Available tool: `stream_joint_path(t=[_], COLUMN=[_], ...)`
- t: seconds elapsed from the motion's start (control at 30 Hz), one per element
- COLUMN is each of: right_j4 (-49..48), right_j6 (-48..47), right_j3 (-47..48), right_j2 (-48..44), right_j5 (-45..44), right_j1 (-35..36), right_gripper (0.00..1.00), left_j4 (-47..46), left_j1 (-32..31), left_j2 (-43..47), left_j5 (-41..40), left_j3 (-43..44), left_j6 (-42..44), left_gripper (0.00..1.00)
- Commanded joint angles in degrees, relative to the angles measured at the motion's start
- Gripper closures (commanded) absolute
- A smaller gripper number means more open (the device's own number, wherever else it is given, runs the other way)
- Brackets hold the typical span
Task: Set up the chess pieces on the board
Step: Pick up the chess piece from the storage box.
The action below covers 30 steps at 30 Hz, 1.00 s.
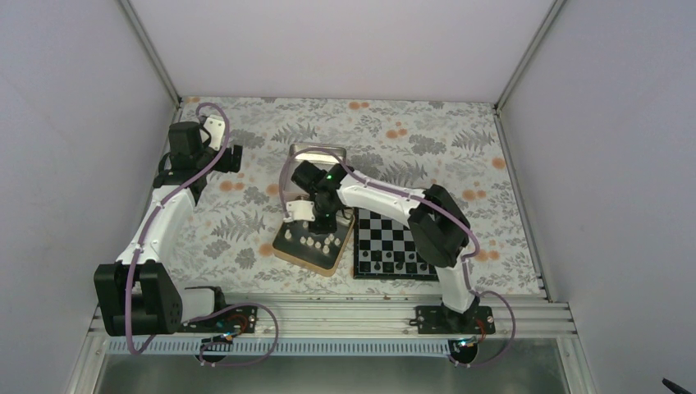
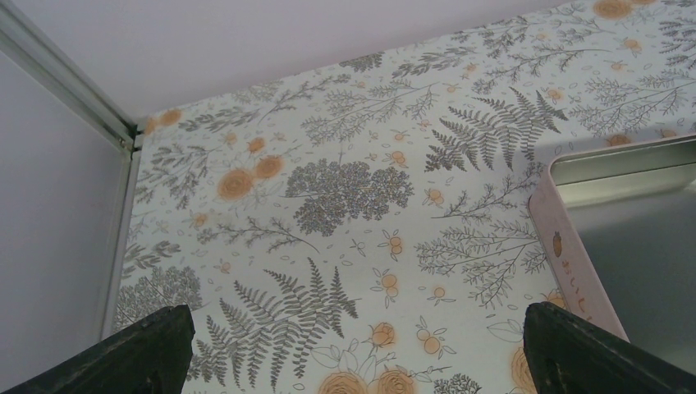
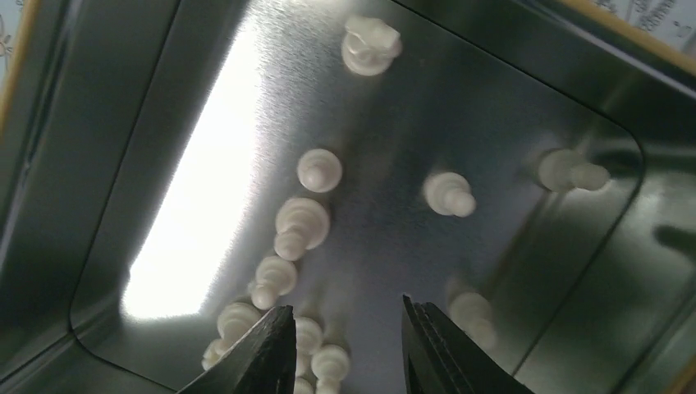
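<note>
Right claw [image 3: 346, 305] hung low inside the near tin [image 3: 492, 123], jaws partly apart and clamped on nothing; we saw tin floor and a few white chess pieces in the gap. The chess pieces [image 3: 302, 223] lay on that floor. A loose string of them ran along the brightly lit side up to one fingertip [image 3: 275, 328]. Four more were spread towards the tin's other sides, one close to a rounded corner. The tin's sides rose all round the claw, so sideways room ended at them.

In the top view the near tin sat by the middle of the near edge of the desk [image 1: 460, 139], askew to that edge. The board [image 1: 402, 230] lay just beside the tin's right corner; we could not tell whether they touched. The board was square to the near edge, right of centre. A few small figures [image 1: 386, 261] stood on its near rows, black in colour. The far tin [image 2: 566, 246] lay towards the middle of the far edge, partly under the right arm.

Left claw [image 2: 357, 310] was over the far-left part of the desk, jaws wide apart and holding nothing, with bare cloth below and the far tin's rim off to one side. The enclosure walls [image 1: 74, 164] stood along the left, far and right edges. We noted bare cloth at the far-right corner and along the left edge.
</note>
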<state>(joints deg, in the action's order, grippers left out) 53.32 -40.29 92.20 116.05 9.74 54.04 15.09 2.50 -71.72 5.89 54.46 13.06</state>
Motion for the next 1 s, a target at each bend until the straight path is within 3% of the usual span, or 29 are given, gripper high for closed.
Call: stream_joint_path(t=[0.0,0.77,0.97], right_j4=[-0.12,-1.69,-1.96], right_j6=[1.46,2.27,2.19], right_j3=[-0.11,1.0,0.85], right_j2=[-0.4,3.99,4.84], right_j5=[0.5,-0.9,-1.4], right_j1=[1.95,4.58,4.49], right_gripper=[0.64,0.65,0.71], left_j4=[-1.21,-0.9,-0.9], left_j1=[0.4,1.28,1.37], left_j2=[1.08,1.41,1.5], left_j5=[0.3,1.93,2.1], left_j3=[-0.27,-0.18,-0.22], left_j6=[0.48,0.3,0.34], left_gripper=[0.0,0.0,0.0])
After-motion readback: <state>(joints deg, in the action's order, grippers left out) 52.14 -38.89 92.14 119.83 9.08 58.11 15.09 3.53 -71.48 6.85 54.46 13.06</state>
